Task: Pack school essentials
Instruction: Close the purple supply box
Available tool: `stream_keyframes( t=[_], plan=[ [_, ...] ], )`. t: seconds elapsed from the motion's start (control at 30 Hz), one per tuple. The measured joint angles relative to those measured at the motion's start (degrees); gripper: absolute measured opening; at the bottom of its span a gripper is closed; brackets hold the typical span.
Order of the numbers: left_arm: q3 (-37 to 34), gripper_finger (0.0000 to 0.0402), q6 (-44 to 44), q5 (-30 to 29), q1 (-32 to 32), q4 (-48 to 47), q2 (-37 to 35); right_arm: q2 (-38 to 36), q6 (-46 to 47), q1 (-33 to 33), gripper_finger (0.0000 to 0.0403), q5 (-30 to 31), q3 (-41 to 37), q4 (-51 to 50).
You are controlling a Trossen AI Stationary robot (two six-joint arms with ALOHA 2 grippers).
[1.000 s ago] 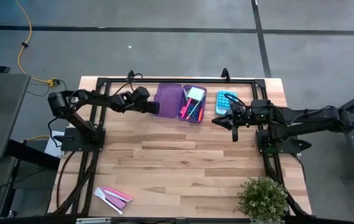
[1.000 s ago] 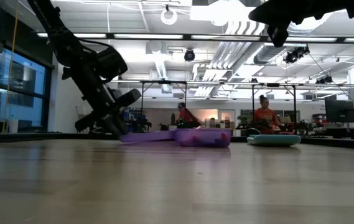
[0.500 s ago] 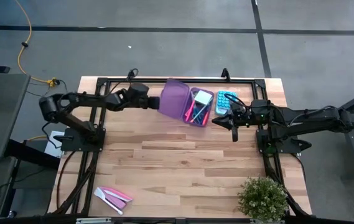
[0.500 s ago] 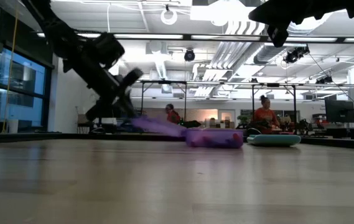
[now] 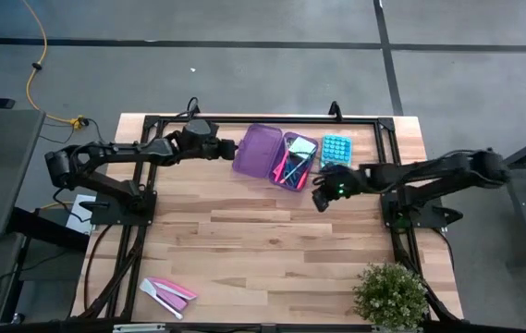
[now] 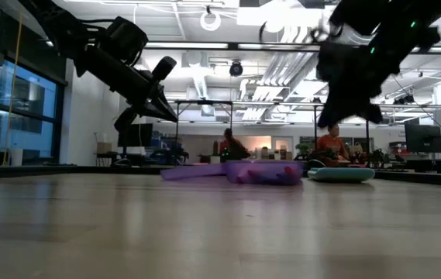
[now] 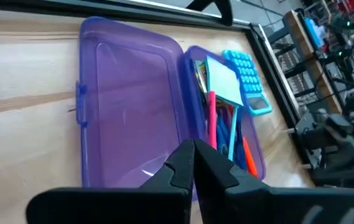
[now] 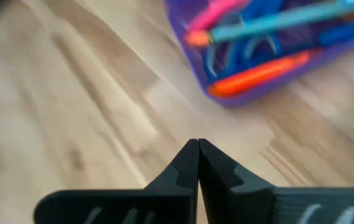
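Observation:
The purple plastic box (image 5: pixel 272 155) lies open near the table's far edge. Its lid (image 7: pixel 130 106) is flat on the wood, and its tray (image 7: pixel 226 124) holds pink markers, blue and orange pens and a light-blue notepad (image 7: pixel 221 78). My left gripper (image 5: pixel 233 148) (image 7: pixel 194 149) is shut and hovers above the lid's left edge, clear of it in the low view (image 6: pixel 170 112). My right gripper (image 5: pixel 319 201) (image 8: pixel 197 144) is shut too. It sits just off the tray's near right corner (image 8: pixel 270 50), above the bare wood.
A light-blue calculator (image 5: pixel 335 148) lies to the right of the tray. Flat pink-and-white pieces (image 5: pixel 167 291) lie near the front left corner. A potted plant (image 5: pixel 390 296) stands at the front right. A black frame (image 5: pixel 355 118) runs along the far edge. People sit in the room beyond.
My left gripper tipped the lid up and shoved the box rightward. It then rose and drew back, and the lid fell flat again. The box now sits farther right and slightly turned. My right gripper sank lower, by the tray's near end.

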Motion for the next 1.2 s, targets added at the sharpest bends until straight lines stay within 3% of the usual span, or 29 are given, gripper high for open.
stream_keyframes(
  t=[0.17,0.4,0.67,0.97,1.2],
  plan=[
    [0.0,0.0,1.9,-7.7,-0.9,-4.0,0.0,9.2,3.1,0.0,0.0,0.0,0.0,0.4],
    [0.0,0.0,5.3,-19.6,-0.2,-15.9,0.2,15.7,7.3,-0.1,0.0,2.0,0.0,1.7],
    [7.8,0.0,14.4,-20.8,2.3,-29.0,8.2,22.5,7.7,-3.3,0.0,1.9,0.0,11.2],
    [18.9,0.0,20.9,-22.2,2.1,-33.2,21.2,23.0,8.2,-5.8,0.0,1.9,0.0,11.2],
    [20.6,0.0,21.5,-19.1,1.9,-34.1,26.5,23.0,8.5,-5.7,0.0,1.4,0.0,13.3]
  ],
)
